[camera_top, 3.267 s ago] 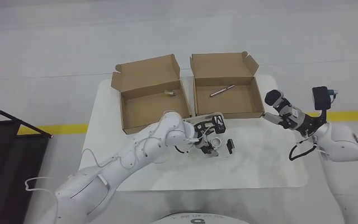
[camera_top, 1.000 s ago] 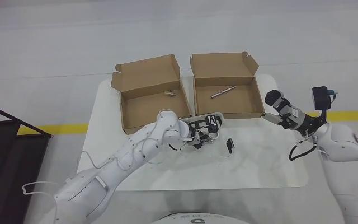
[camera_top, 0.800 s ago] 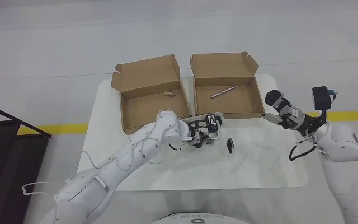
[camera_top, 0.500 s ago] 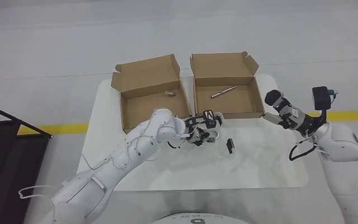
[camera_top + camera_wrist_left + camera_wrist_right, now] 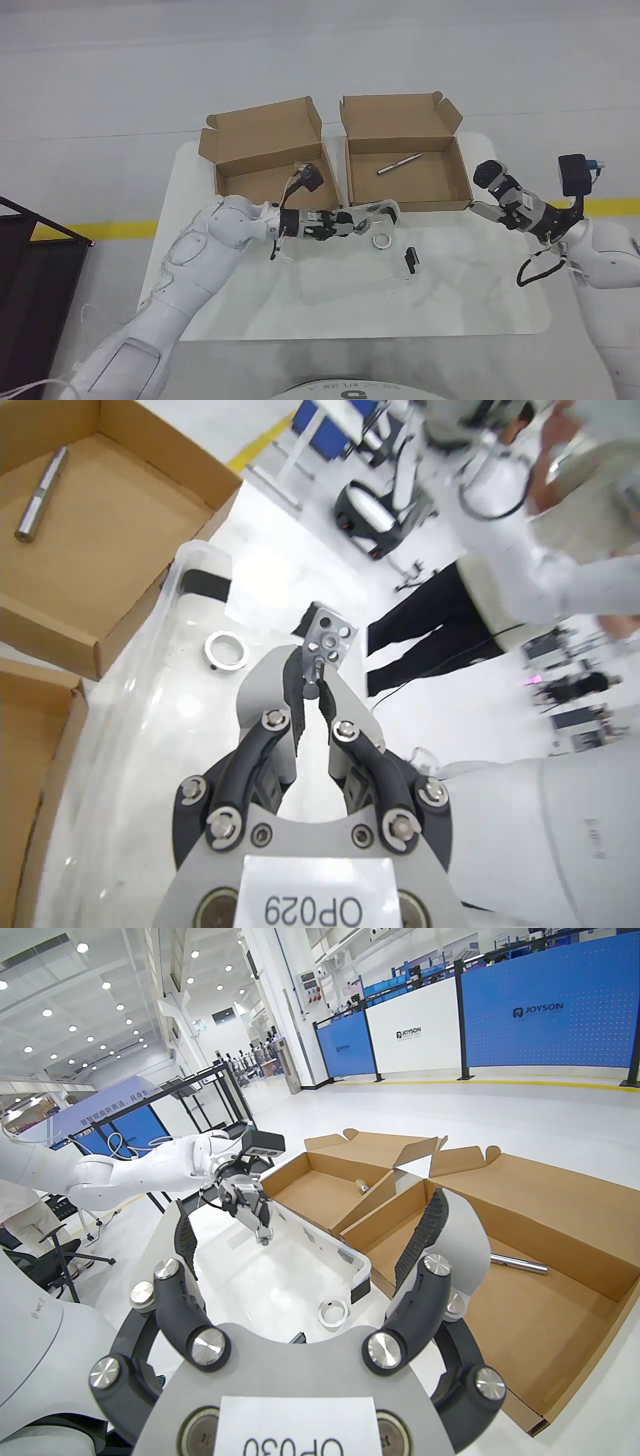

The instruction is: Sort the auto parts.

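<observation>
My left gripper [image 5: 311, 680] is shut on a small metal bracket [image 5: 327, 642] with several holes, held above the clear plastic tray [image 5: 200, 555]. In the top view this gripper [image 5: 362, 218] points to the right, in front of the cardboard boxes [image 5: 455, 190], with the bracket [image 5: 386, 211] over the tray's far edge. A metal ring [image 5: 380, 240] and a black part [image 5: 411, 260] lie in the tray. A steel rod [image 5: 398, 163] lies in the right box, and a small metal part [image 5: 300, 165] lies in the left box [image 5: 225, 205]. My right gripper [image 5: 483, 193] hangs open just past the right box's corner.
Both boxes stand open side by side at the table's far edge, flaps up. The clear tray [image 5: 330, 290] sits in front of them. The right wrist view shows the ring [image 5: 333, 1313] and the rod [image 5: 517, 1264].
My left gripper, earlier down in the tray, has risen with the bracket in it. The left arm has swung out to the left and the wrist has turned. The right arm has stayed still.
</observation>
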Motion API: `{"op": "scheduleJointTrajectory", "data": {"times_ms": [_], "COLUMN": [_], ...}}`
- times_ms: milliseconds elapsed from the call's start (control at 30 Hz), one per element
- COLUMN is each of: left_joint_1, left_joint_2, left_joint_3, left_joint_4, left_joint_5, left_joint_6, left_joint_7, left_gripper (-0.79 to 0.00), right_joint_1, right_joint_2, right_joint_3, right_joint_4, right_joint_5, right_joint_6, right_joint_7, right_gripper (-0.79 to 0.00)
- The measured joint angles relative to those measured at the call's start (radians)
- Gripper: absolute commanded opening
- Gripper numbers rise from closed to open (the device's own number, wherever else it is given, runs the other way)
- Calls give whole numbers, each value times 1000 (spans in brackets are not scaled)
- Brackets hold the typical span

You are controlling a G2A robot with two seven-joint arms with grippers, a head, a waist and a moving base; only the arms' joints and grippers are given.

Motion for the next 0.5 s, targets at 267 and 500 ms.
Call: {"op": "scheduleJointTrajectory", "data": {"times_ms": [267,500], "left_joint_1": [4,2], "left_joint_2": [14,16], "left_joint_3": [-7,-3], "left_joint_4": [14,28], "left_joint_5": [-586,-697], "left_joint_6": [163,198], "left_joint_7": [-229,-264], "left_gripper": [-785,-785], "right_joint_1": [0,0], "right_joint_2": [0,0], "right_joint_3": [0,0], "right_joint_4": [0,0], "right_joint_5": [0,0], "right_joint_6": [0,0], "right_joint_7": [0,0], "right_gripper": [0,0]}}
